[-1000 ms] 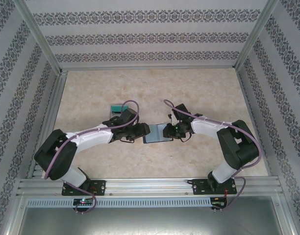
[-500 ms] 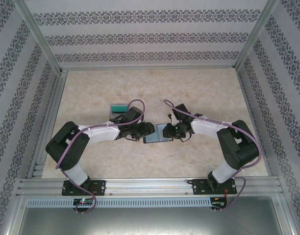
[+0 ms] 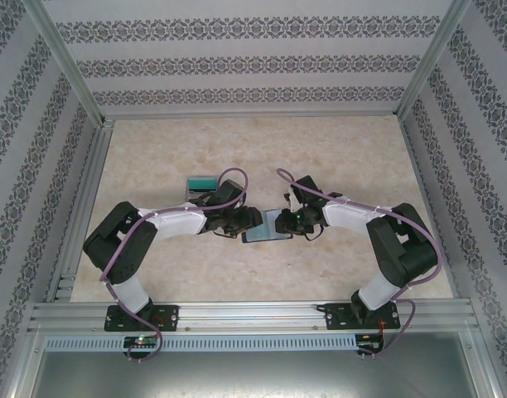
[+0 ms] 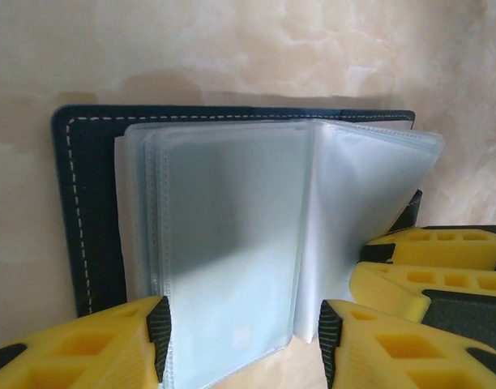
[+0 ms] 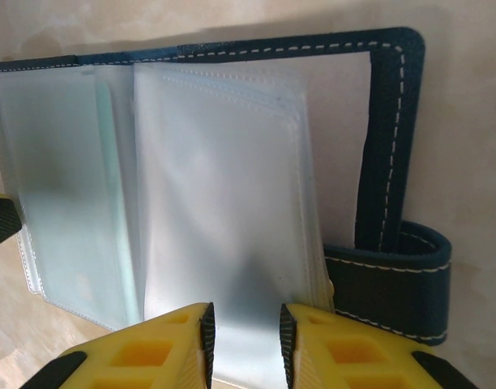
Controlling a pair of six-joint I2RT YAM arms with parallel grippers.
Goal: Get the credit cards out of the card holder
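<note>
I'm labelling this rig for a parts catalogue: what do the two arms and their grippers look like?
Both arms have white link shells with black joints and black bases, and a purple cable loops along each. The left gripper and right gripper have yellow fingers with moulded square recesses and black inner pads.

Overhead rear view — two close wrist views

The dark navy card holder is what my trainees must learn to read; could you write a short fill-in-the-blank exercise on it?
1. The dark navy stitched card holder lies ____ on the beige marbled table.
2. Its stitching is ____ in colour.
3. The right gripper is closed on the frosted clear plastic ____.
4. The card holder's strap loop appears in the ____ wrist view.

Missing words: open; white; sleeves; right
</note>
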